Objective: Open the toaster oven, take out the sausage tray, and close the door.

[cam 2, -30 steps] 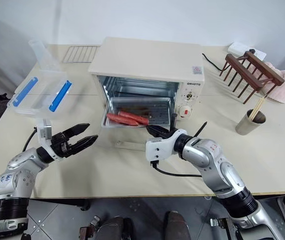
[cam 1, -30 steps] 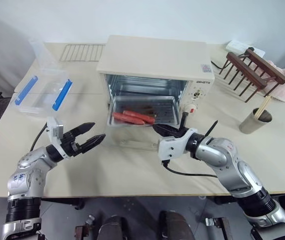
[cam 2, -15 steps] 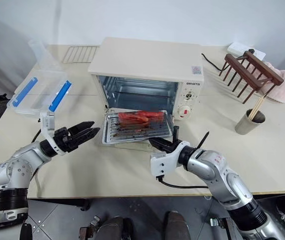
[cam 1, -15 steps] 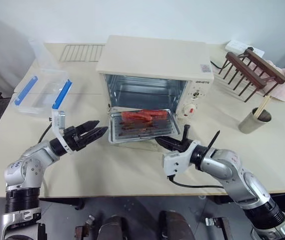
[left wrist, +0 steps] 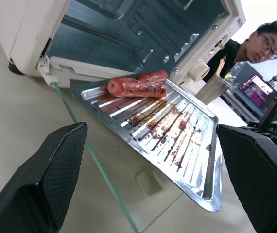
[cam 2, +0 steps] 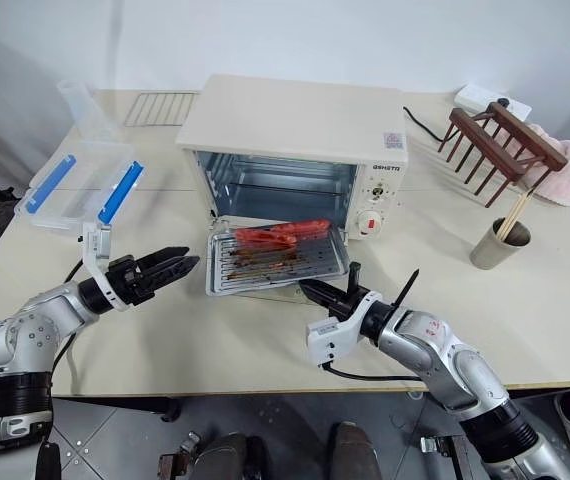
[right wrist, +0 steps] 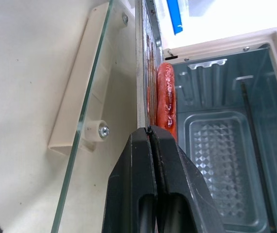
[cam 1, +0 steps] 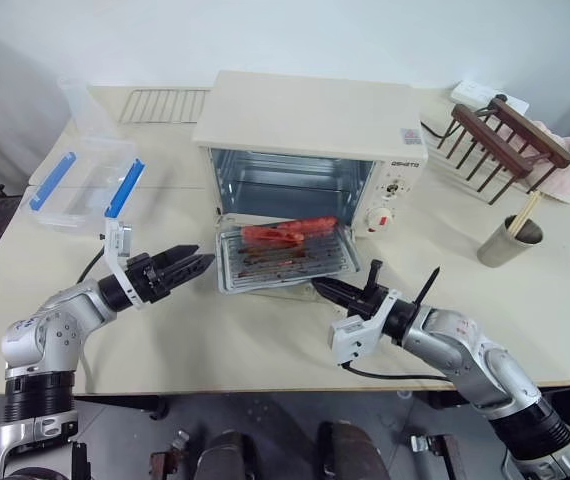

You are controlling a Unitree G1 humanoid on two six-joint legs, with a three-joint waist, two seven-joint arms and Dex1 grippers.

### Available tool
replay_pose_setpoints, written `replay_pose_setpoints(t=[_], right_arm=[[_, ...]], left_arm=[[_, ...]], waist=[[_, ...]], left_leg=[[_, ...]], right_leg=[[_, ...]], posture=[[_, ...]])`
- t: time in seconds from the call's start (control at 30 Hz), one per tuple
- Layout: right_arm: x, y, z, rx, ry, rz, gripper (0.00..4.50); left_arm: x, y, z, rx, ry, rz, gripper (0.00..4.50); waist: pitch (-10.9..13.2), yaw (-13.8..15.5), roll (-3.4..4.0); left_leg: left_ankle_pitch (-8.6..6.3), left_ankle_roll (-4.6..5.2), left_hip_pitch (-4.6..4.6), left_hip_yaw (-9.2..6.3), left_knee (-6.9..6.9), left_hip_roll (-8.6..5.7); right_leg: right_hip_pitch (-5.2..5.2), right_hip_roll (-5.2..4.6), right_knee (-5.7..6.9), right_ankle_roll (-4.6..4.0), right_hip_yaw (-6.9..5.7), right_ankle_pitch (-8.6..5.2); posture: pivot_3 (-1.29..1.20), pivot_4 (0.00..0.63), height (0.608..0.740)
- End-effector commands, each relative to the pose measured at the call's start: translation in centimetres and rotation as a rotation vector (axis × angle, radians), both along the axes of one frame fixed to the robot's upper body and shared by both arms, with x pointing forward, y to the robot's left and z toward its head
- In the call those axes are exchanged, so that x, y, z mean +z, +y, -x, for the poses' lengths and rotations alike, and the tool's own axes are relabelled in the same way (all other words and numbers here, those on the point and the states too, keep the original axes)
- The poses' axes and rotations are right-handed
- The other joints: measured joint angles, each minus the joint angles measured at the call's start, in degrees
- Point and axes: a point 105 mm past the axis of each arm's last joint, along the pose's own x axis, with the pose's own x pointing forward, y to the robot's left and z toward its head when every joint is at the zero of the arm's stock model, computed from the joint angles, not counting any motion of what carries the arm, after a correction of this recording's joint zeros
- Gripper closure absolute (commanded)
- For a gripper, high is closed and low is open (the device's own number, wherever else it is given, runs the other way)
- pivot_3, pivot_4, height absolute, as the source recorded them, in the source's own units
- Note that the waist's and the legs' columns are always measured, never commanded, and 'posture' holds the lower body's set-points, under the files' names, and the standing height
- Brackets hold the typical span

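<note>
- The oven (cam 1: 310,125) sits mid-desk (cam 1: 265,340) with its glass door (right wrist: 87,97) folded down flat in front.
- The sausage tray (cam 1: 285,262) is held above that open door, out of the cavity, red sausages (cam 1: 287,231) lying at its back end by the oven mouth.
- My left hand (cam 1: 193,268) hovers spread wide just beside the tray's left edge, not touching it.
- My right hand (cam 1: 325,290) is pinched closed on the tray's front right rim.
</note>
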Motion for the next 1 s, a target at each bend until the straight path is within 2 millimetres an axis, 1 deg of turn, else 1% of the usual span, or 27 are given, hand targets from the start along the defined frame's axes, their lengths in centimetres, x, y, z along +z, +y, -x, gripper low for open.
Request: replay_pose_setpoints(t=[0.03, 0.23, 0.37, 0.5, 0.63, 0.83, 1.0], right_arm=[[1.7, 0.4, 0.2, 0.03, -0.083, -0.05, 4.49], [2.7, 0.6, 0.2, 0.058, -0.117, -0.075, 4.49], [3.0, 0.7, 0.2, 0.069, -0.13, -0.084, 4.49], [3.0, 0.7, 0.2, 0.073, -0.131, -0.081, 4.49], [2.9, 0.7, 0.2, 0.075, -0.129, -0.077, 4.49], [2.7, 0.6, 0.3, 0.076, -0.125, -0.077, 4.49], [2.3, 0.6, 0.4, 0.086, -0.113, -0.069, 4.49]], left_arm=[[1.2, 0.3, 0.2, -0.009, 0.039, 0.02, 0.0], [2.3, 0.2, -0.4, -0.006, 0.137, 0.093, 0.0], [1.9, -0.1, -0.7, -0.008, 0.263, 0.104, 0.0], [1.9, -0.5, -0.9, -0.024, 0.319, 0.135, 0.0], [1.2, -1.1, -0.7, -0.06, 0.439, 0.113, 0.0], [1.8, -1.9, -0.4, -0.133, 0.51, 0.187, 0.0], [1.8, -2.9, -1.3, -0.148, 0.555, 0.22, 0.0]], waist=[[0.0, -0.01, 0.0], [0.0, 0.0, -0.01], [0.0, 0.03, -0.01], [0.0, 0.02, -0.01], [0.0, 0.03, -0.01], [0.0, 0.03, -0.02], [0.0, 0.09, -0.03]], left_leg=[[0.0, 0.0, 0.0, 0.0, 0.0, 0.0], [0.0, 0.0, 0.0, -0.01, 0.02, 0.0], [0.0, 0.0, 0.02, -0.02, 0.02, -0.01], [0.01, -0.01, 0.02, -0.02, 0.02, -0.01], [0.02, -0.02, 0.03, -0.02, 0.02, -0.01], [0.02, -0.03, 0.04, -0.02, 0.03, -0.02], [0.03, -0.03, 0.04, -0.02, 0.04, -0.03]], right_leg=[[0.0, 0.0, 0.0, 0.0, 0.0, 0.0], [0.01, 0.0, 0.01, 0.0, 0.03, 0.0], [0.03, 0.0, 0.02, 0.0, 0.03, 0.0], [0.02, 0.0, 0.05, 0.0, 0.03, 0.0], [0.02, 0.0, 0.07, 0.0, 0.03, 0.0], [0.03, 0.01, 0.1, 0.0, 0.04, 0.0], [0.03, 0.01, 0.12, 0.01, 0.04, 0.0]], posture=[[0.0, 0.15, 0.74], [0.0, 0.15, 0.74], [0.0, 0.15, 0.74], [0.0, 0.15, 0.74], [0.0, 0.15, 0.74], [0.0, 0.15, 0.74], [0.0, 0.15, 0.74]])
